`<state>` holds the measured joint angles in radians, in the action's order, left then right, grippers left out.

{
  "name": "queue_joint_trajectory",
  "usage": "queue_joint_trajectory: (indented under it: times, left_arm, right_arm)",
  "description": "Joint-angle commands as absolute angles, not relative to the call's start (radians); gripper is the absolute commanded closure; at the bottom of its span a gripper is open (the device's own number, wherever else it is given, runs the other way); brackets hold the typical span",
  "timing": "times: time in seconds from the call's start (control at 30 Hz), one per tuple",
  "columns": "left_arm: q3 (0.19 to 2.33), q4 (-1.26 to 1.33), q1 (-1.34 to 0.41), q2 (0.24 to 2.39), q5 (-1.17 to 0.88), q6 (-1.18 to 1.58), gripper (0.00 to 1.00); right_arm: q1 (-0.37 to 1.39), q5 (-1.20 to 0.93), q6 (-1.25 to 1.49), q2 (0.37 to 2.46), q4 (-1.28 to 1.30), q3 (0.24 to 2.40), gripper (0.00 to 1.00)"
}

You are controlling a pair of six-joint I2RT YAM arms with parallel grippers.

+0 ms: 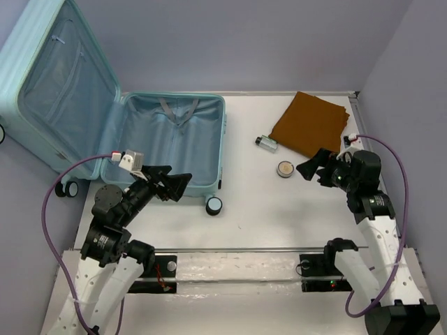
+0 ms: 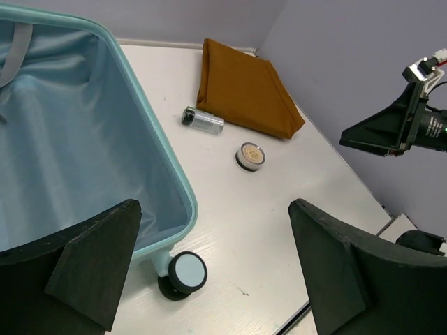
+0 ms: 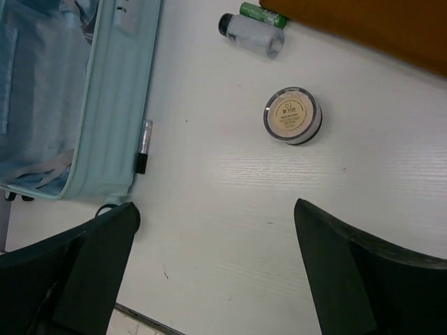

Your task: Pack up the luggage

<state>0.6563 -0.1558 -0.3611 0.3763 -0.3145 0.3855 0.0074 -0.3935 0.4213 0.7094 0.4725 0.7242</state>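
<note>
1. Luggage point(image 1: 150, 150) lies open at the table's far left. Its base is flat with bare blue lining and the lid is tipped back toward the left wall. Nothing is packed yet.
2. Left gripper point(image 1: 183, 185) hovers over the near right corner of the base, fingers spread wide, holding nothing.
3. Right gripper point(image 1: 307, 173) hangs just beside the round compact point(image 1: 285, 169), fingers also spread and empty.
4. Risks:
   - The compact is flat and smooth and could skid out of a pinch.
   - The small clear bottle point(image 1: 266, 143) lies on its side and would likely roll if nudged.
   - The folded brown cloth point(image 1: 311, 122) may unfold when lifted.
   - The left arm could clip the luggage rim.
   - The thin tube point(image 3: 143, 146) touching the shell's side is easy to miss.
5. Surface is a white table point(image 1: 265, 216) with faint wood grain. Plain pale lilac walls stand close on the back and both sides.
</note>
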Motion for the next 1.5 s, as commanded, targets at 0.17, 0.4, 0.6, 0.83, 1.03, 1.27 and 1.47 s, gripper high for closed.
queue_joint_trajectory:
  times: [0.17,0.4,0.6,0.83,1.03,1.27,1.47]
  left_arm:
    - [0.641,-0.117,-0.359,0.376,-0.357,0.379,0.01]
    - [0.634,-0.114,-0.357,0.374,-0.344,0.390,0.01]
    - [0.634,-0.112,-0.350,0.382,-0.350,0.393,0.01]
    - [0.632,-0.107,-0.341,0.374,-0.354,0.393,0.01]
    - [0.632,-0.109,-0.337,0.365,-0.350,0.390,0.01]
    - [0.634,-0.109,-0.327,0.361,-0.357,0.385,0.01]
    - [0.634,-0.107,-0.324,0.357,-0.365,0.383,0.01]
  right_arm:
    - [0.259,-0.069,0.423,0.885,0.430,0.729,0.00]
    - [0.330,0.187,0.410,1.060,0.417,0.758,0.00]
    - [0.420,0.273,0.419,1.259,0.384,0.790,0.00]
    - [0.431,0.281,0.411,1.419,0.324,0.873,0.00]
    - [0.431,0.363,0.402,1.630,0.327,1.000,0.03]
    - [0.431,0.428,0.387,1.789,0.333,1.100,0.24]
    - [0.455,0.436,0.393,1.701,0.321,1.081,0.65]
